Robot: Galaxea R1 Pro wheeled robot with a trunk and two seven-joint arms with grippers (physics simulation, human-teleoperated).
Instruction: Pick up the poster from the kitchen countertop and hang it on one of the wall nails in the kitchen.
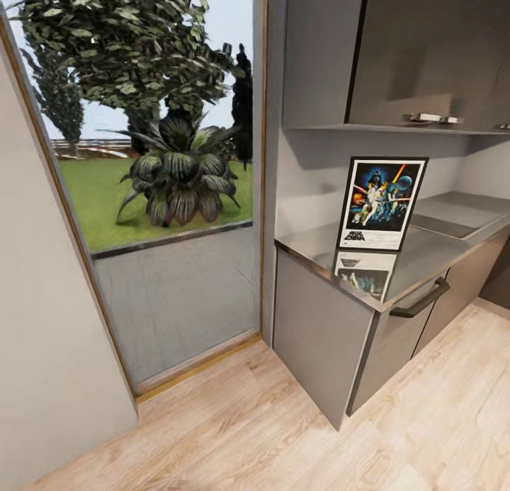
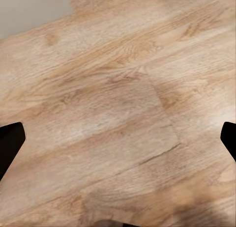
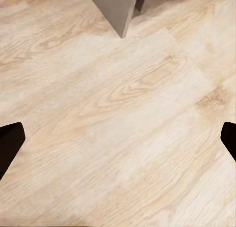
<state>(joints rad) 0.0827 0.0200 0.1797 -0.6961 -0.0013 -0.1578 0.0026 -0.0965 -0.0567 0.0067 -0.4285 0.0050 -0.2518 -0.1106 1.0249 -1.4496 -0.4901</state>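
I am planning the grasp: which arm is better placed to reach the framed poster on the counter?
Probably the right arm: the black-framed Star Wars poster stands on the glossy grey countertop at the head view's right. Both end effectors point at the wooden floor, open.

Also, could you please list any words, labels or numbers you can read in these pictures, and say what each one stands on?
"STAR WARS": title block at the lower left of the poster, blurred but just recognisable.
Small print beside and under that title: too small to read.
The poster's mirrored reflection on the kitchen countertop: unreadable.
Wood floor in both wrist views: no text.
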